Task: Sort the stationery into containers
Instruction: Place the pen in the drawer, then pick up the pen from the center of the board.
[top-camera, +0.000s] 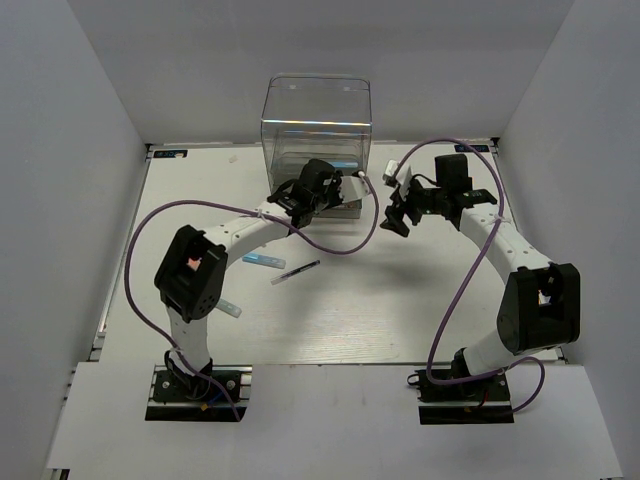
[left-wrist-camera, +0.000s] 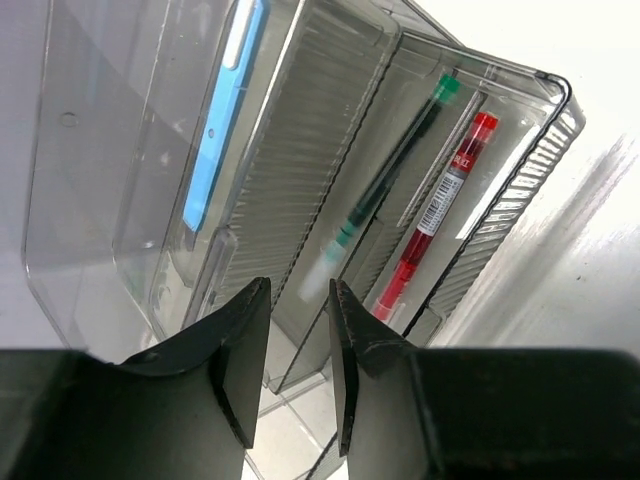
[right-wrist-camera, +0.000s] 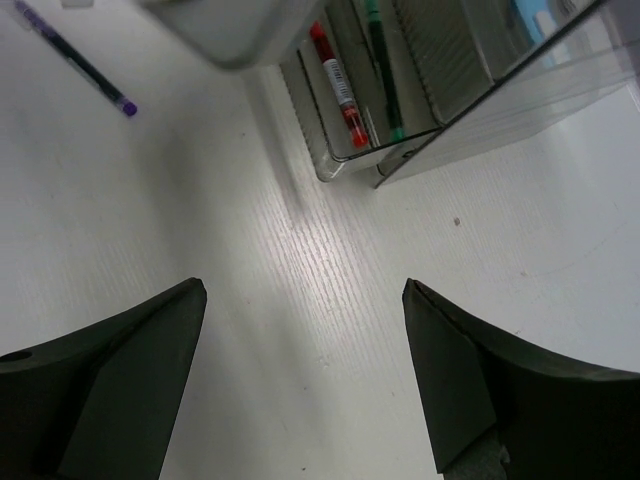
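The containers are a clear plastic box (top-camera: 315, 125) with shallow drawers pulled out at its front. In the left wrist view a light blue stick (left-wrist-camera: 222, 120) lies in one drawer, a dark pen with a green cap (left-wrist-camera: 390, 170) in another, and a red pen (left-wrist-camera: 440, 215) in the outermost drawer (left-wrist-camera: 555, 95). My left gripper (left-wrist-camera: 300, 290) hangs just in front of these drawers, its jaws a narrow gap apart with nothing between them. My right gripper (right-wrist-camera: 305, 290) is wide open over bare table, right of the drawers, holding nothing.
On the table in front of the box lie a light blue stick (top-camera: 265, 261), a thin dark pen (top-camera: 296, 271) and a pale stick (top-camera: 228, 309). A purple-tipped pen (right-wrist-camera: 75, 60) shows in the right wrist view. White walls enclose the table.
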